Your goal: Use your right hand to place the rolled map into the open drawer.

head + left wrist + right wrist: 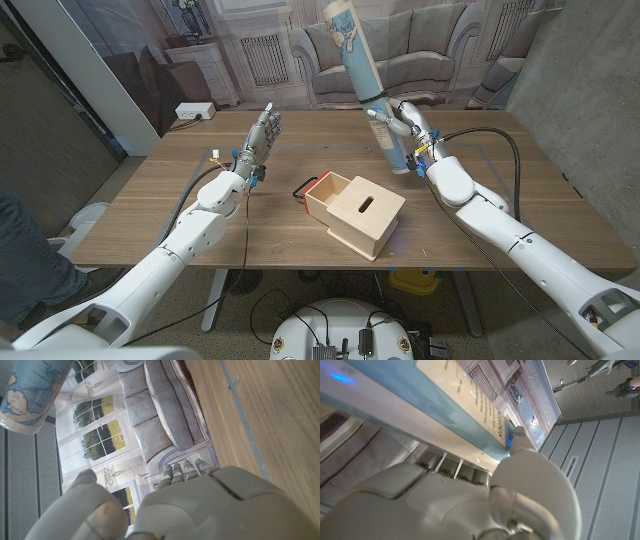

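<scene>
My right hand (408, 124) grips the rolled map (368, 82), a long pale blue tube held nearly upright above the table's far right part, its lower end clear of the tabletop. In the right wrist view the map (445, 405) runs across my right hand's fingers (450, 467). The small wooden box with its open drawer (327, 191) sits mid-table, left of and nearer than the map; the box top (366, 209) has a slot. My left hand (260, 138) points level forward, open, over the far left part, holding nothing. One end of the map (30, 395) shows beyond my left hand (165, 505).
A black handle (303, 186) sticks out at the drawer's left side. A white power strip (194, 111) lies on the table at its far left edge. A person's leg (25, 250) is at the left edge. The backdrop pictures a sofa.
</scene>
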Robot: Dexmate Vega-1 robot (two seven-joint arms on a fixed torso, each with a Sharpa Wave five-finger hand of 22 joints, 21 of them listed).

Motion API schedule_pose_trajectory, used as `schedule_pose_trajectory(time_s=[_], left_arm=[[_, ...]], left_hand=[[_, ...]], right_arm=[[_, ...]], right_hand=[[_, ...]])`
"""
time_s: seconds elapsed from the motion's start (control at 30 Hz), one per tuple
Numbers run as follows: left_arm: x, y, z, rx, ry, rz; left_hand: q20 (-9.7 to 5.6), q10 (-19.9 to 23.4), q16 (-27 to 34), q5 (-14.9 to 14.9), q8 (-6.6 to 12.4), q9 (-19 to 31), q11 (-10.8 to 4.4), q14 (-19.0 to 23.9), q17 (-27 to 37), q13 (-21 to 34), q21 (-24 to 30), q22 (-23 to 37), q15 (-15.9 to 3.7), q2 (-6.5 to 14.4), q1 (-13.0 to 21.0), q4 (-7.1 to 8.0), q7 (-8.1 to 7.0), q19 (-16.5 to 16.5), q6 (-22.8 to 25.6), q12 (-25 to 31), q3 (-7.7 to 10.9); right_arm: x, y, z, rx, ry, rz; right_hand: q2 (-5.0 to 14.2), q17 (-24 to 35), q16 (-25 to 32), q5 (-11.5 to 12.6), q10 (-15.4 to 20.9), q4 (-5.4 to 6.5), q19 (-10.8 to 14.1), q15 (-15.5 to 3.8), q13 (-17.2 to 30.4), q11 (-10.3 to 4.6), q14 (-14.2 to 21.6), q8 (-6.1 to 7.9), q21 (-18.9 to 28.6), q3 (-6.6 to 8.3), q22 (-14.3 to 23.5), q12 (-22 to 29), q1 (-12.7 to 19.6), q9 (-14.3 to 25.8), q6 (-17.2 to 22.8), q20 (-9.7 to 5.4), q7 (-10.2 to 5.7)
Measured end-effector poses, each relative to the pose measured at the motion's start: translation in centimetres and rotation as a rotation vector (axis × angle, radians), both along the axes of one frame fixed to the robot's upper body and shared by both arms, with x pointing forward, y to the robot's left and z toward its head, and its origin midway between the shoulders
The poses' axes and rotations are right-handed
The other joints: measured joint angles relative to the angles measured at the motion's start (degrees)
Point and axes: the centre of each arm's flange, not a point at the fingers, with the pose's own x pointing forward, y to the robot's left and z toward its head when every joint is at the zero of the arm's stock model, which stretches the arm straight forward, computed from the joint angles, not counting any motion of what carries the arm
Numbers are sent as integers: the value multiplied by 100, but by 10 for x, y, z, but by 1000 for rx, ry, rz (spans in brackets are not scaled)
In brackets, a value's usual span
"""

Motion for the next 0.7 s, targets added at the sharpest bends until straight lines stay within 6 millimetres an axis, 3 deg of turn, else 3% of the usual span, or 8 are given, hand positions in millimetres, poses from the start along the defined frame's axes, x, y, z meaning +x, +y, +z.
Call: schedule_pose_trajectory(time_s=[0.7], left_arm=[[-5, 2, -6, -10, 3, 5]], left_hand=[[0, 0, 0, 0, 0, 0, 0, 0, 0, 0, 0, 0, 0, 0, 0, 0, 0, 0, 0, 0, 0]], right_arm=[[-6, 25, 19, -12, -18, 149]], right_hand=[[16, -1, -23, 0, 0, -19, 2, -21, 0, 0, -20, -63, 0, 19, 1, -44, 16, -4, -1, 1, -1]])
